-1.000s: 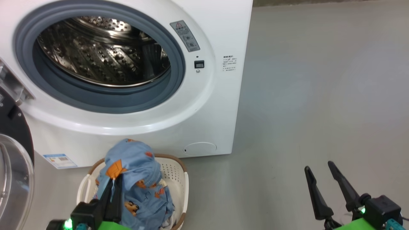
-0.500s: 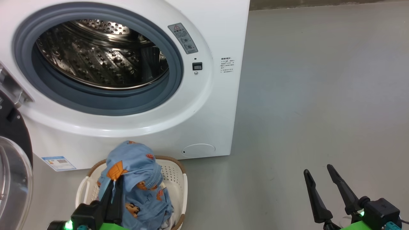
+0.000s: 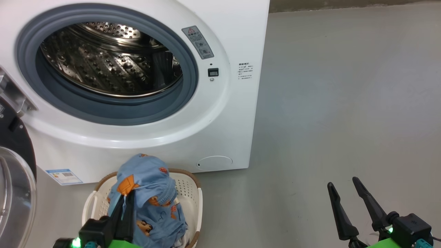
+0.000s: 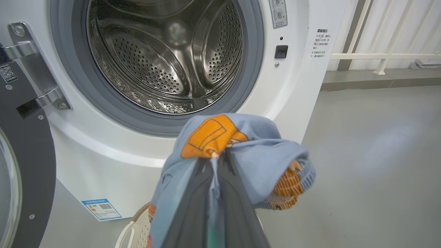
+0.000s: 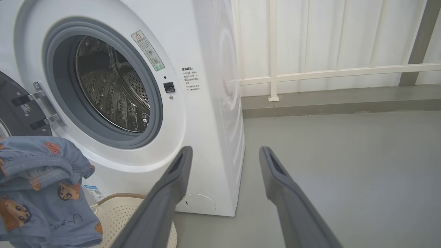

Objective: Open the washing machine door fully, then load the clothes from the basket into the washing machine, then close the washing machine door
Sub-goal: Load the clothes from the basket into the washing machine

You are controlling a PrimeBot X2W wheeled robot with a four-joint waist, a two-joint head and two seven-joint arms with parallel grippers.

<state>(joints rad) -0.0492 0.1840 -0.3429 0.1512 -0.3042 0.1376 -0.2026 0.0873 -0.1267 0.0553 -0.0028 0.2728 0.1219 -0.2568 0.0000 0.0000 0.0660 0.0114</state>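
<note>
The left gripper (image 4: pixel 217 162) is clamped tight on the clothes (image 4: pixel 248 151). Its 2 dark fingers are pressed together with a fold of light blue fabric pinched between them, just under an orange patch. The bundle drapes over and around the fingertips, but the tips themselves can be seen in the left wrist view. In the head view the cloth hangs above the basket (image 3: pixel 191 193) and covers most of its inside. Whether the lower end of the fabric has cleared the basket, or whether more garments lie beneath it, I cannot tell. The near rim of the basket is cut off by the bottom edge and partly masked by the gripper's body.

The basket stands on the grey floor (image 3: pixel 327 103), just in front of the washing machine (image 3: pixel 220 131). The steel drum (image 4: pixel 165 58) is exposed inside the grey gasket (image 3: pixel 113 110). The washing machine door (image 3: pixel 13 137) is swung open to the robot's left. Just part of its black rim, its hinge bracket and a slice of glass can be seen, as the rest runs off the frame.

The right gripper (image 3: pixel 342 182) is well apart from the basket, over bare floor at the lower right. Its 2 fingers are spread wide and grip nothing, and its wrist is cropped by the frame.
</note>
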